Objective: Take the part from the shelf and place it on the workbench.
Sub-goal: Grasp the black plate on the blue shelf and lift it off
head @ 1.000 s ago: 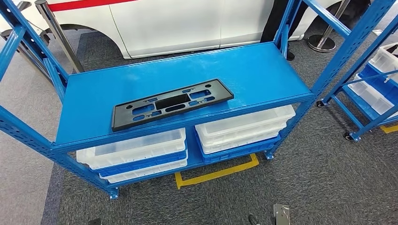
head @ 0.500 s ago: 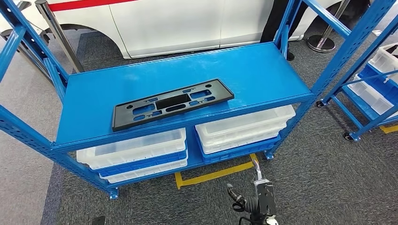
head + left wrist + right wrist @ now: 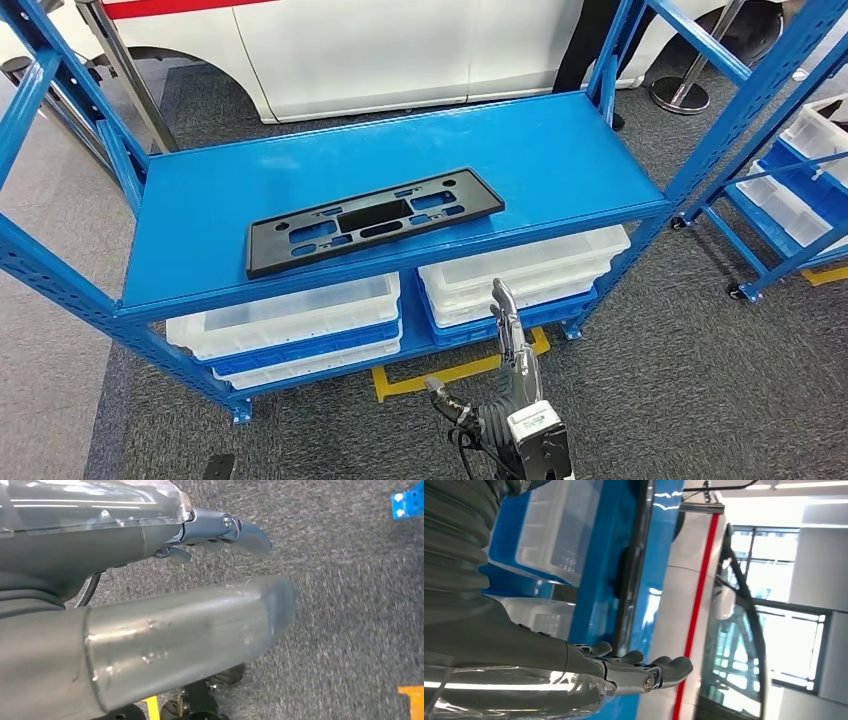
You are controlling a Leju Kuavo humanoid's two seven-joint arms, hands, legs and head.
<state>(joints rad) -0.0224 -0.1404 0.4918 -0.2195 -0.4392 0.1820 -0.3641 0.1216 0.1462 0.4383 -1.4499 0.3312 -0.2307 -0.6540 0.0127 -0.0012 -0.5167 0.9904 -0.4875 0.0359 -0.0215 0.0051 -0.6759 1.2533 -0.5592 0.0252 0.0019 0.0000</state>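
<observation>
seeing my right hand fingers extended, apart, holding nothing, raised below the shelf front edge; part lies near that edge.

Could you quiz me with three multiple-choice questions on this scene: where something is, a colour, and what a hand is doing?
1. Where does the black part lie?
A. on the floor
B. on the upper shelf board
C. in a bin

2. What colour is the shelf frame?
A. blue
B. red
C. grey

3. What is the right hand doing?
A. gripping the part
B. holding a bin
C. holding nothing

Answers: 1 B, it lies flat on the board; 2 A, the posts are blue; 3 C, its fingers are stretched out below the shelf's front edge.
</observation>
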